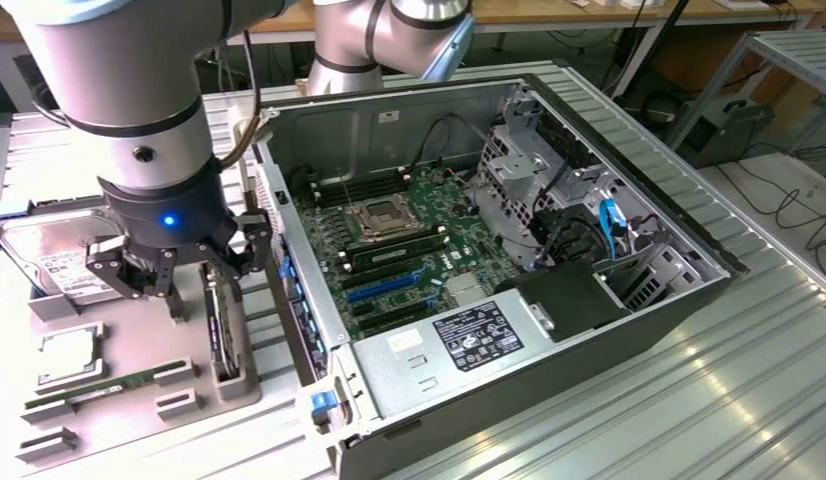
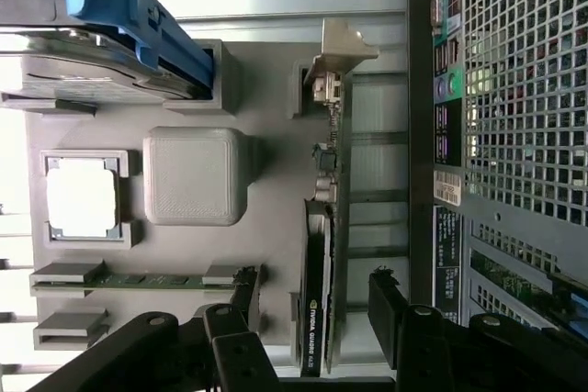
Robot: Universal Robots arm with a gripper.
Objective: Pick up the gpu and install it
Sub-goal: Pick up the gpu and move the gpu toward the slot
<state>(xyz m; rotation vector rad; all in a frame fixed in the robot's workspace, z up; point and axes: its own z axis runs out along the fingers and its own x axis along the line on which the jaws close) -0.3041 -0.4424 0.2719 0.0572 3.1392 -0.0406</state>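
The gpu (image 2: pixel 326 245), a thin green circuit card with a silver metal bracket at one end, stands on edge in the grey plastic fixture tray (image 2: pixel 257 89), at the exterior view's left of the open black computer case (image 1: pixel 547 370); the black gripper (image 2: pixel 314 277) hangs above it, fingers (image 2: pixel 386 305) spread, one on each flat side; the card's long axis runs between them.

Robotics laboratory or workshop. A silver jointed robot arm (image 1: pixel 120 90) stands over a ribbed silver metal table (image 1: pixel 733 380) carrying an open dark grey computer tower case (image 1: pixel 547 375) and a grey moulded parts tray (image 1: pixel 120 435). Wooden workbenches (image 1: pixel 547 14) and loose black cables (image 1: pixel 787 200) lie beyond.
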